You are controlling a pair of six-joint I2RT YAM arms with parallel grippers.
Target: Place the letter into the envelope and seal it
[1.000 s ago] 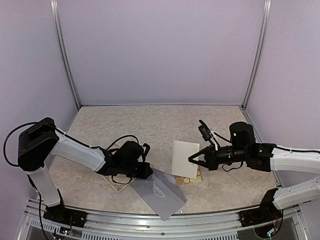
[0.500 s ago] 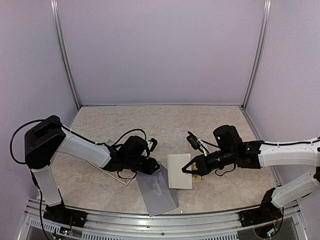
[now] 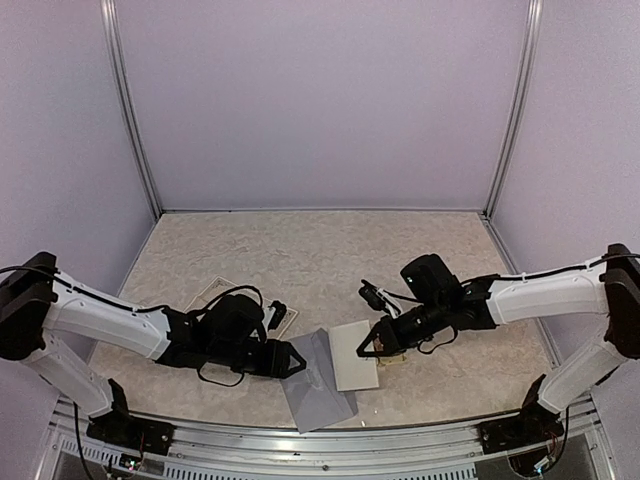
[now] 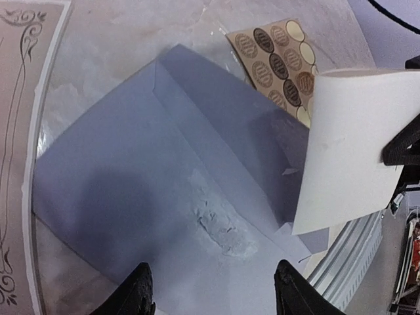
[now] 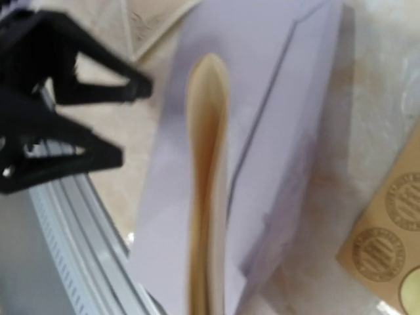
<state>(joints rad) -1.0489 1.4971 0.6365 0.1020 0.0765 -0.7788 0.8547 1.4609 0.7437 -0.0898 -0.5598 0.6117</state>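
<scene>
The grey-lavender envelope [image 3: 318,388] lies near the table's front edge; in the left wrist view [image 4: 151,190] its long flap side faces the letter. My left gripper [image 3: 296,358] is open, its fingertips [image 4: 139,296] spread wide low over the envelope's near part. My right gripper [image 3: 371,346] is shut on the cream letter [image 3: 354,368], holding it by its right edge. The letter's lower left edge [image 4: 348,151] overlaps the envelope's right side. In the right wrist view the letter [image 5: 207,190] shows edge-on over the envelope [image 5: 289,125]; the right fingers are hidden there.
A tan sheet of round stickers [image 3: 392,356] lies under the right gripper and shows beside the envelope [image 4: 274,58]. An ornate bordered card [image 3: 212,294] lies to the left of the left gripper. The metal front rail [image 3: 300,440] runs just beyond the envelope.
My right gripper has carried the letter left and down until it overlaps the envelope. My left gripper has pulled back and up toward the front, and the envelope has turned more upright.
</scene>
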